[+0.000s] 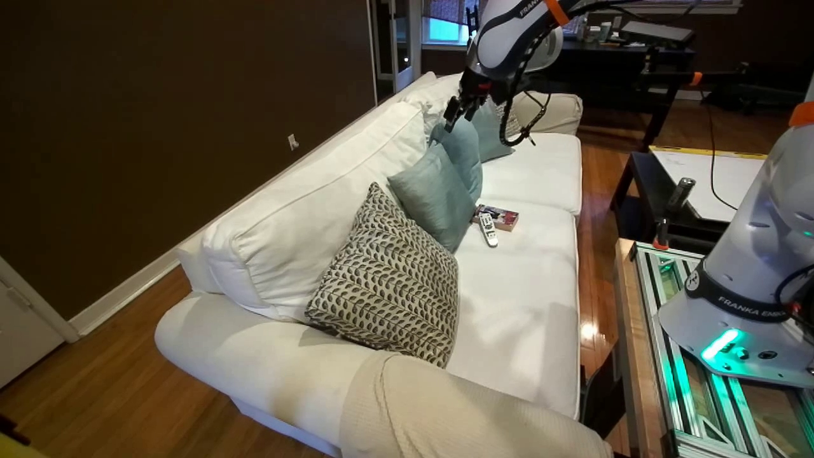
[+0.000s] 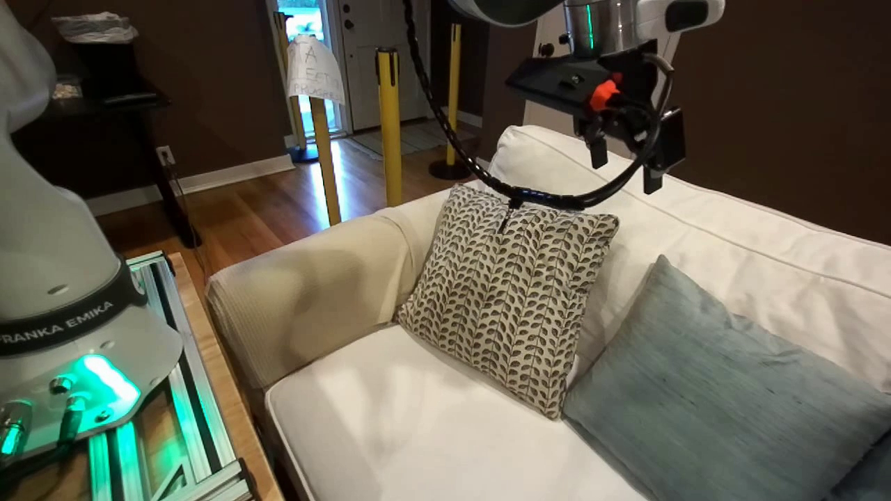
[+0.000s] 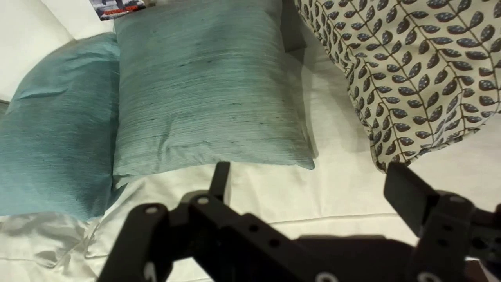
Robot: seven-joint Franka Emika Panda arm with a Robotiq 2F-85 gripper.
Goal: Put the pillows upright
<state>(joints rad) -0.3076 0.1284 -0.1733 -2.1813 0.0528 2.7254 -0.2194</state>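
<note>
A patterned pillow (image 1: pixel 394 280) leans tilted at the near arm end of the sofa; it also shows in an exterior view (image 2: pixel 515 299) and the wrist view (image 3: pixel 426 74). A light teal pillow (image 1: pixel 435 194) leans beside it, also in the wrist view (image 3: pixel 207 86). A second teal pillow (image 1: pixel 463 156) lies partly behind that one, at left in the wrist view (image 3: pixel 62 133). A third teal pillow (image 1: pixel 489 130) is farther along, partly hidden by the arm. My gripper (image 3: pixel 311 172) is open and empty, above the sofa back; it shows in both exterior views (image 1: pixel 459 117) (image 2: pixel 626 169).
A white remote (image 1: pixel 488 229) and a small box or book (image 1: pixel 502 217) lie on the white seat in front of the teal pillows. The sofa back cushion (image 1: pixel 331 184) stands behind the pillows. A cable loop (image 2: pixel 550 200) hangs below the wrist.
</note>
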